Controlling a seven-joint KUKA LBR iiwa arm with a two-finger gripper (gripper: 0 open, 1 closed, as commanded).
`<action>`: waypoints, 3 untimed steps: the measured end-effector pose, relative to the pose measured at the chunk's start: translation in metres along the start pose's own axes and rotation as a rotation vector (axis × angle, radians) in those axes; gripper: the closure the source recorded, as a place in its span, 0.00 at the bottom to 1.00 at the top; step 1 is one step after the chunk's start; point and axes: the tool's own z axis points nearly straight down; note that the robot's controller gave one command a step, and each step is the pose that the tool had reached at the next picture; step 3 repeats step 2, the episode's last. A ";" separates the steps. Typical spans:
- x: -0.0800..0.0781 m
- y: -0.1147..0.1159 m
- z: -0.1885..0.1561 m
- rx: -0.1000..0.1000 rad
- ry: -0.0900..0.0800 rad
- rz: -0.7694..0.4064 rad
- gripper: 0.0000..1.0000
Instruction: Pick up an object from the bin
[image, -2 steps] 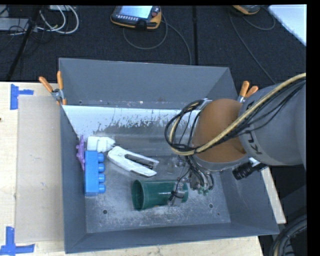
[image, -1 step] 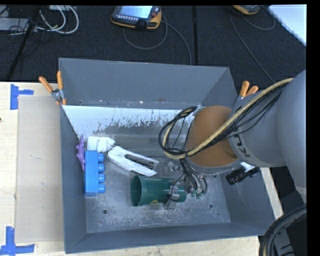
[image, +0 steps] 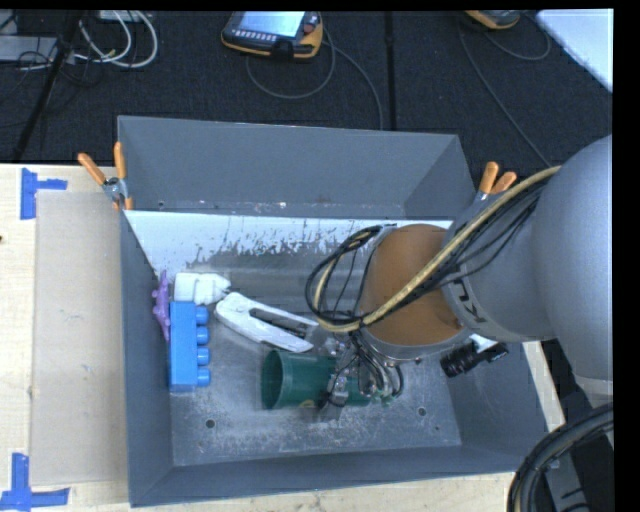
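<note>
Low in the bin (image: 290, 165), near the front and a little right of the middle of its floor, my gripper (image: 343, 392) is down against a dark green cup (image: 288, 381). The cup lies on its side, with its round mouth turned toward the view's left. My gripper meets it at the other end, touching it or very nearly so. I cannot tell whether my gripper is open or closed. The orange cover (image: 412, 290) on my wrist and the loop of black and yellow cables (image: 345, 272) hang right over it, and what sits beneath them is a dark tangle against the cup. So I cannot say that I hold the cup.

My arm (image: 560, 250) comes in from the view's right, over the bin's right wall.

Just behind the cup, close to its upper edge, lies a flat white thing (image: 240, 316) with a dark strip along it, slanting from upper left to lower right. Further left, well apart from my gripper, a blue toy brick (image: 188, 346) with round studs lies lengthwise near the left wall. At its far end sits a small white piece (image: 196, 288), and a purple thing (image: 160, 300) peeps out between the brick and the wall. The bin's floor is speckled with pale grit.
</note>
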 end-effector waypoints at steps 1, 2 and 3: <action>0.000 0.000 0.000 0.000 0.000 0.000 1.00; -0.011 0.012 -0.195 0.001 0.004 0.056 1.00; -0.011 0.012 -0.195 0.001 0.004 0.056 1.00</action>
